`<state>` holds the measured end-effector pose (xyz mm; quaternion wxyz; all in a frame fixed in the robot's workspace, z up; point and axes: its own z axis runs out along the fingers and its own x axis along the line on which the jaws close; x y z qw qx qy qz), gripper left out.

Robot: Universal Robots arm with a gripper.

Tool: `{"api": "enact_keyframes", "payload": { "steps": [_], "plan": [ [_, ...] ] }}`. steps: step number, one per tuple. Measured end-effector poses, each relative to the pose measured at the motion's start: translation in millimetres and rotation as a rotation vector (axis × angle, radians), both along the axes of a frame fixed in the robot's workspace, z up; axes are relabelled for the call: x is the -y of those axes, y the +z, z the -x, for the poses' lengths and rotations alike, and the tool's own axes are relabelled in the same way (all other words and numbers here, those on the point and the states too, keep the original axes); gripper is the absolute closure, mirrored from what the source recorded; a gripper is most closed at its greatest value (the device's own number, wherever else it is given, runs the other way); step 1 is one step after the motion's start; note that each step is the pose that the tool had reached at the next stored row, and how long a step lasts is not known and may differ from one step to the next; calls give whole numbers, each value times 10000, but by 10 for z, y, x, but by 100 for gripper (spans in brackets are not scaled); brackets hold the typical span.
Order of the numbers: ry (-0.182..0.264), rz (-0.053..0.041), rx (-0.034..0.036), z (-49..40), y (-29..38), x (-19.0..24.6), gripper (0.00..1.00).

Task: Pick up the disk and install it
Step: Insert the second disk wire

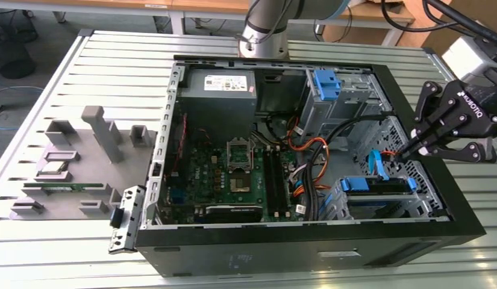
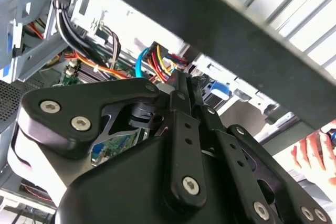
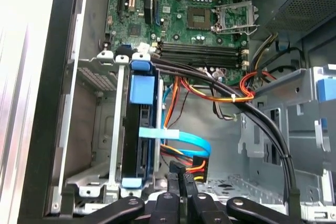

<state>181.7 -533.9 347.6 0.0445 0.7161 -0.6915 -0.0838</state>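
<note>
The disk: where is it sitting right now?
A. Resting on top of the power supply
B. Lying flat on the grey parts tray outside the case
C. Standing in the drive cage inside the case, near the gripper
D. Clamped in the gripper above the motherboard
C. The disk stands on edge in its blue carrier between the rails of the metal drive cage, with the gripper just beside it above the case floor.

We see a slatted metal counter (image 1: 111,60) carrying the open case (image 1: 312,247) and, near one edge, a grey fixture (image 1: 79,156).
</note>
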Motion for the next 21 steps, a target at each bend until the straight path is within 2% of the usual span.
{"api": "enact_keyframes", "payload": {
  "steps": [7, 10, 14, 17, 21],
  "plan": [
    [0, 4, 0, 12, 0, 1, 82],
    [3, 53, 0, 15, -2, 16, 82],
    [6, 194, 0, 19, -5, 47, 82],
    [13, 307, 0, 22, -5, 50, 82],
    [14, 579, 0, 37, -6, 52, 82]
  ]
}}
